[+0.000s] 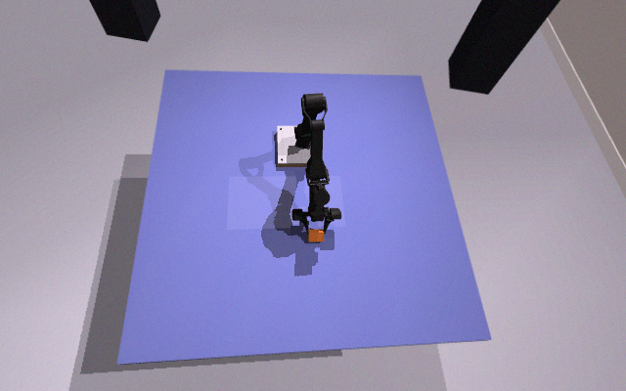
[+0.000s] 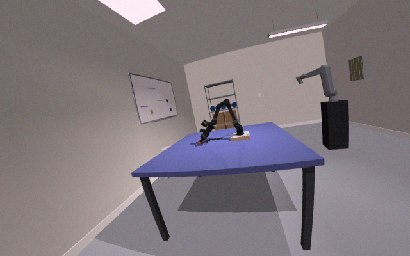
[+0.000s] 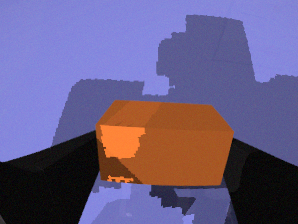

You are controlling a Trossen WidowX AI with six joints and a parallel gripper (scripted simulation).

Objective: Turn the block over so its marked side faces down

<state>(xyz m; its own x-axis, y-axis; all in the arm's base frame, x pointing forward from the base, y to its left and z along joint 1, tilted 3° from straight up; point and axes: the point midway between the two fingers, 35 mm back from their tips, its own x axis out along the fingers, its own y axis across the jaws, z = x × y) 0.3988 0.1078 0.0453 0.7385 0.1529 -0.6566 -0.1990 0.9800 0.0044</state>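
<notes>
Orange in colour, the block (image 3: pixel 162 143) is seen pinched between the two black fingers of the gripper (image 1: pixel 316 229), one finger pressed against each of its side faces. In the wrist view a brighter orange patch shows on the block's left part, and a small lighter mark sits low on its near left corner; whether this is the marked side cannot be told. Whether the block touches the surface or hangs just above it cannot be told either, though the exterior view shows it (image 2: pixel 199 143) very low over the blue desk (image 1: pixel 201 303).

From above, the block (image 1: pixel 316 236) is seen near the middle of the desk, well apart from all four edges and a little nearer the near edge than the far one. The black arm (image 1: pixel 314 161) is stretched from its white base plate (image 1: pixel 289 147), which is mounted nearer the far edge, towards the near edge, with the wrist tilted downward. A paler rectangle (image 1: pixel 254 202) is marked on the desk just beside the gripper, on its left in the top view, and the arm's shadow is cast across it and beneath the block.
</notes>
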